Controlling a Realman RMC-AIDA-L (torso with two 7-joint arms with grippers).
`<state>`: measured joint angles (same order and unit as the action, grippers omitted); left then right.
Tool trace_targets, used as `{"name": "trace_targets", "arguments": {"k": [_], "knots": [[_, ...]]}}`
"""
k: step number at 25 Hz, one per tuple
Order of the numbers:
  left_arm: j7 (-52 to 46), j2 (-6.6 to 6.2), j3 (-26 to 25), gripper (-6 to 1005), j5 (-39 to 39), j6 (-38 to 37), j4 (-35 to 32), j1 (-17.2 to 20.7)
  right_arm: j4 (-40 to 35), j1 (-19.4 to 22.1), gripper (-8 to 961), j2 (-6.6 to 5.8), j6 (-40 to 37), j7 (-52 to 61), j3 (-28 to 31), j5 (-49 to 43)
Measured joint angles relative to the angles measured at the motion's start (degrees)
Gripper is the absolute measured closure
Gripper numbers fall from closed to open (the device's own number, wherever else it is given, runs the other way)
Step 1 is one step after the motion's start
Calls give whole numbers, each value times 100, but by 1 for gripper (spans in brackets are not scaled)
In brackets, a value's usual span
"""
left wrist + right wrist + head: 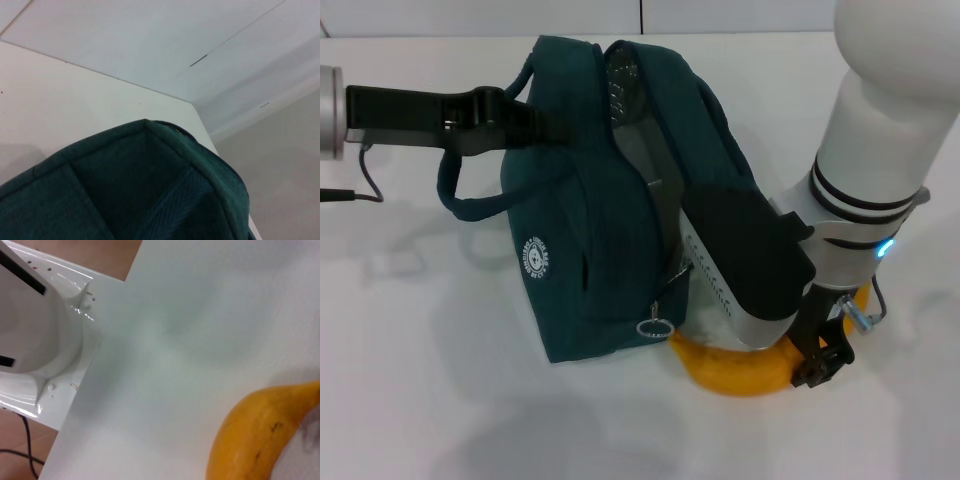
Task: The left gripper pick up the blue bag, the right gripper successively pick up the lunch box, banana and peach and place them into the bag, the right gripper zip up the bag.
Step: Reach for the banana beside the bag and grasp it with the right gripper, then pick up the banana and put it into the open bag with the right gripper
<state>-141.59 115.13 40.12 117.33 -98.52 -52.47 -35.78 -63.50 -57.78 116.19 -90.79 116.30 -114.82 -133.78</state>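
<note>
Jaws of the right gripper (823,362) reach down at the banana (738,370), though whether they pinch it cannot be told. That yellow-orange banana lies on the white table (410,380) near its front edge, touching the blue bag (590,240). Standing mid-table, the dark teal bag is unzipped on top, with a round white logo (535,256) and ring pull (656,327). From the left side, the left gripper (525,118) meets the bag's upper edge, fingers hidden.
</note>
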Motion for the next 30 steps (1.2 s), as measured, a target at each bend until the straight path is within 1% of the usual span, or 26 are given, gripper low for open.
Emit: {"name": "trace_targets", "arguments": {"k": [3, 6, 11, 13, 16, 20, 23, 26, 30], "knots": [[0, -10, -2, 953, 0, -1, 0, 16, -25, -39, 455, 0, -155, 48, 25, -22], [0, -25, -4, 953, 0, -5, 0, 55, -208, -40, 510, 0, -354, 67, 43, -102], [7, -46, -5, 953, -1, -7, 0, 97, -758, 74, 514, 0, -716, 80, 84, -182], [42, -47, -21, 953, -2, -6, 0, 98, -1022, 173, 515, -1, -886, 95, 164, -184], [83, -49, -98, 952, -10, -4, 0, 101, -1219, 298, 517, -11, -1144, 102, 398, -187], [87, -50, -147, 952, -15, -7, 0, 124, -1354, 555, 520, -33, -1478, 75, 985, -328], [87, -46, -151, 952, -18, -9, 0, 133, -1425, 773, 520, -67, -1681, 4, 1634, -490], [87, -46, -152, 952, -45, -10, 0, 133, -1432, 872, 520, -81, -1867, -40, 2260, -608], [88, -48, -153, 952, -96, -10, -1, 106, -1269, 905, 520, -94, -1920, -20, 3162, -980]]}}
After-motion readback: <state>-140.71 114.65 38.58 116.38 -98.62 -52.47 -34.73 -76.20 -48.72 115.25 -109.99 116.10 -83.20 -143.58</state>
